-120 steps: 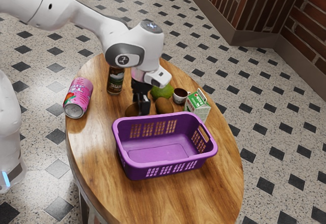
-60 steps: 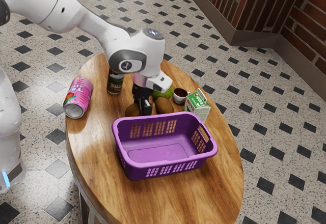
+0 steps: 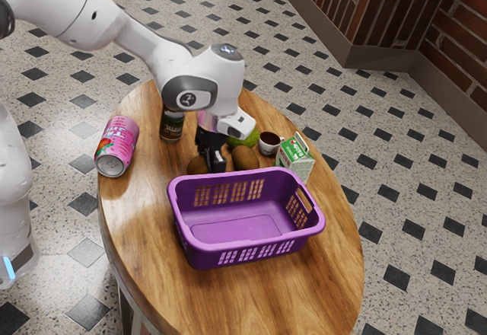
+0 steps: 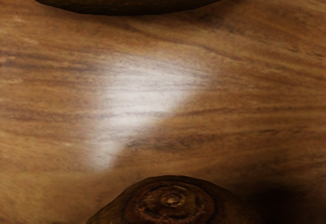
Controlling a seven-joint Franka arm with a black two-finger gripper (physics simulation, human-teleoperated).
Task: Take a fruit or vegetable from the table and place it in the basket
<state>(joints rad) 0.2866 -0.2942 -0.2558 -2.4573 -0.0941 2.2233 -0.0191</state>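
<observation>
Lowered slightly, the gripper (image 3: 216, 161) is seen between one fruit (image 3: 198, 165) at nine o'clock and another fruit (image 3: 246, 158) at three; open or closed cannot be told. Picking seems prepared, with basket (image 3: 247, 253) at five.

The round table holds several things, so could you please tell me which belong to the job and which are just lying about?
Job:
- purple basket
- two brown fruits, candidates
- green fruit, another candidate

Lying about:
- pink can
- dark bottle
- white cup
- green-and-white carton
</observation>
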